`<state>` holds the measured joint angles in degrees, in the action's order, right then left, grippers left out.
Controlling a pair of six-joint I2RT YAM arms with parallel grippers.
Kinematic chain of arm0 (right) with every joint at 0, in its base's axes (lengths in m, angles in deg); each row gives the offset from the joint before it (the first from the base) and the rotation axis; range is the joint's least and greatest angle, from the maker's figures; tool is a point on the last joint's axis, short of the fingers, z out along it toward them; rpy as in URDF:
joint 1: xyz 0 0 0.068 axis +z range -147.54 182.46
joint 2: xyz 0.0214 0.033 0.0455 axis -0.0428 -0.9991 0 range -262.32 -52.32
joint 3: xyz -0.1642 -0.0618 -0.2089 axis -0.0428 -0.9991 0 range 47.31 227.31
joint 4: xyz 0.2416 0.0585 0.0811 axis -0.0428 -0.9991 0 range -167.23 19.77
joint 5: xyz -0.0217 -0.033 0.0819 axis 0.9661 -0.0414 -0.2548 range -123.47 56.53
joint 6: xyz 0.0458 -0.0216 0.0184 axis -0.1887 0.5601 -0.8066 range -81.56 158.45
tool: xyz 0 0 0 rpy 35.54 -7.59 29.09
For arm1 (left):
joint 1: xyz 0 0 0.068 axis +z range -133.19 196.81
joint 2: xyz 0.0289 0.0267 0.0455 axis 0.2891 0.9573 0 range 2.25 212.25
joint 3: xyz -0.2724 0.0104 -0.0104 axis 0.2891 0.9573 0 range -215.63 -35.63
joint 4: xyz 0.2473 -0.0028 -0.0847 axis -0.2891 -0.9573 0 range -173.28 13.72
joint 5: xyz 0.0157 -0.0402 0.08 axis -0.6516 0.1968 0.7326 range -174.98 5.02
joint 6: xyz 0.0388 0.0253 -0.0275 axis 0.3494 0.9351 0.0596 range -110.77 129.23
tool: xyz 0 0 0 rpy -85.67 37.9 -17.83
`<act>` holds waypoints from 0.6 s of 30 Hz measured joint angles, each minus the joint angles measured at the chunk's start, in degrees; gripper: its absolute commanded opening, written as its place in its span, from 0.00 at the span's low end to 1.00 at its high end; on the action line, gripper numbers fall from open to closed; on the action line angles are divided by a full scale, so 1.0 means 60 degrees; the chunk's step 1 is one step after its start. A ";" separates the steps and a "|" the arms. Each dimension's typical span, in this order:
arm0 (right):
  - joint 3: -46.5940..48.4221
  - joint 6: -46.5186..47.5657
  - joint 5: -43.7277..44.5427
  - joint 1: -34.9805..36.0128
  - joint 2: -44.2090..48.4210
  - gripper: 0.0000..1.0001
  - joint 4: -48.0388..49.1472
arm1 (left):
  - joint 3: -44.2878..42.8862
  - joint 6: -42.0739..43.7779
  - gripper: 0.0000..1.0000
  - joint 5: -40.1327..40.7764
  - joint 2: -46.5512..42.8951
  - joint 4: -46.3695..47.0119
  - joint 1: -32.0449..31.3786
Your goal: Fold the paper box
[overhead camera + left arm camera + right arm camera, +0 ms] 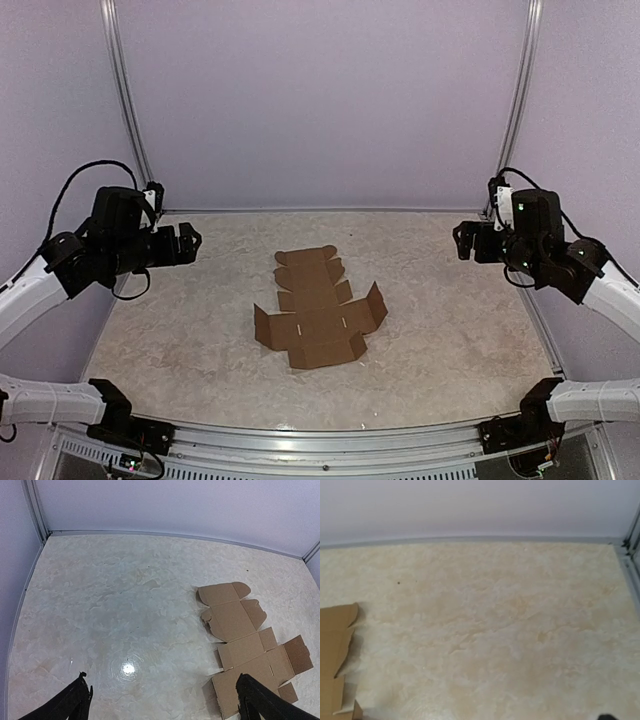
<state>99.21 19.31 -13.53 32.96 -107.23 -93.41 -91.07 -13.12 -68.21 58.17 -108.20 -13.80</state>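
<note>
my left gripper (161, 680) is hovering with fingers spread wide; my right gripper (466, 240) is hovering, its fingers open, but i cannot tell how wide. the flat brown die-cut cardboard paper box (318, 310) is lying on the pale marbled table (180, 330), between both grippers and well apart from each. i am judging it light, thin, prone to sliding, best pinched at a side flap's free edge.

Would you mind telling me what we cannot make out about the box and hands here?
Right wrist view: the paper box is cut off by the left edge.
Left wrist view: its near corner is hidden by a left hand finger.
Right hand: small in the top view, nearly outside its wrist view.
</note>
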 measured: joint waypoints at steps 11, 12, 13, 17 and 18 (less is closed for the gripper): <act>0.0000 0.0900 -0.1100 0.0022 0.0040 0.93 -0.0528 | 0.0302 -0.0823 0.99 -0.0455 0.0415 -0.0022 -0.0168; 0.0000 0.0965 -0.1246 0.0022 -0.0029 0.93 -0.0554 | 0.0470 -0.1005 0.99 -0.0550 0.0444 0.0036 -0.0204; 0.0000 0.1016 -0.1406 0.0033 -0.0120 0.93 -0.0572 | 0.0616 -0.1180 0.99 -0.0645 0.0481 0.0073 -0.0240; 0.0004 0.1111 -0.1694 0.0393 -0.0641 0.96 -0.0594 | 0.1260 -0.1953 0.99 -0.1082 0.0747 0.0346 -0.0565; 0.0007 0.1137 -0.1708 0.0572 -0.0831 0.96 -0.0594 | 0.1366 -0.2131 0.99 -0.1202 0.0860 0.0397 -0.0692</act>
<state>99.26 26.13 -23.78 36.39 -112.22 -96.98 -82.88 -25.91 -75.42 63.33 -105.82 -17.96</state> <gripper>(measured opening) 0.951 0.988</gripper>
